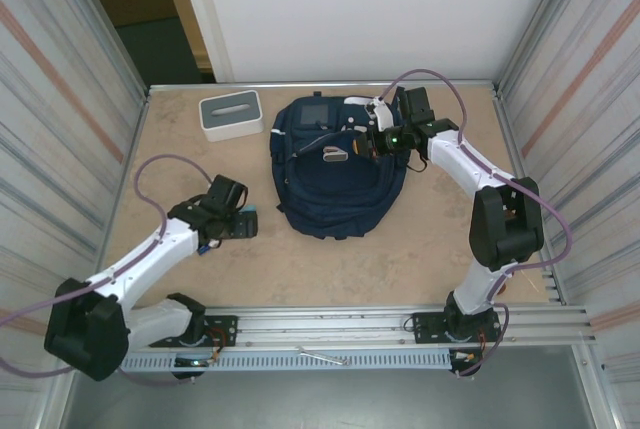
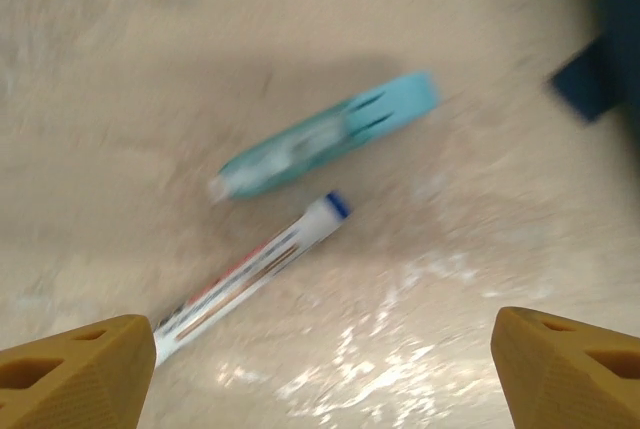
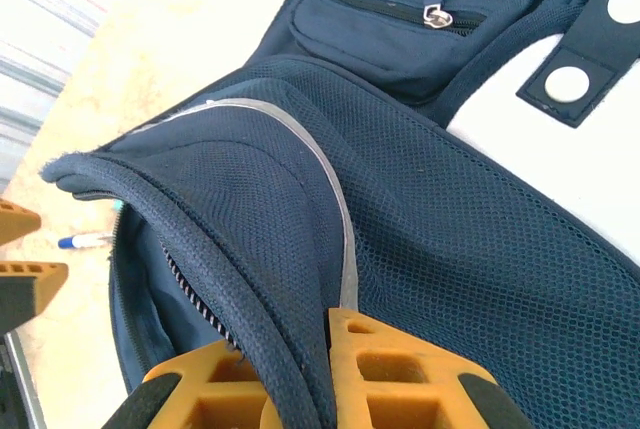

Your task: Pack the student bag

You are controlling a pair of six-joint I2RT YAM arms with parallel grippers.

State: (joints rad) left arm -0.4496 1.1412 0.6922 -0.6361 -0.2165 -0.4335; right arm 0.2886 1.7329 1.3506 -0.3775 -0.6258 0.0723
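Left gripper (image 2: 325, 379): wide open with nothing in it. The orange fingers (image 2: 75, 374) sat far apart at the bottom corners of my wrist view, hanging over the table (image 1: 330, 269).

Right under it: a white pen (image 2: 262, 267) with a blue cap, its lower end hidden behind one finger. Just past it lay a teal marker-ish thing (image 2: 330, 134), roughly parallel and close, but they weren't touching. The view was blurry, so I couldn't read any labels.

Right gripper (image 3: 300, 394): clamped tight on the padded rim of the student bag (image 3: 450, 229), with that rim lifted so the mouth gaped a little.

Student bag: lay flat on the table toward the back, about mid-width, between the two arms. Its zip pocket (image 3: 400, 24) was beyond the held rim.

Open room: a narrow strip of bare table separated the left gripper from the bag's left edge. A wider bare stretch ran from the bag's near edge to the rail (image 1: 330, 327).

Box (image 1: 230, 114): grey and white, back left, near the bag's top corner but apart from it.

Edges: corrugated walls (image 1: 60, 99) were tight on both sides, and the right arm's elbow was close to its wall.
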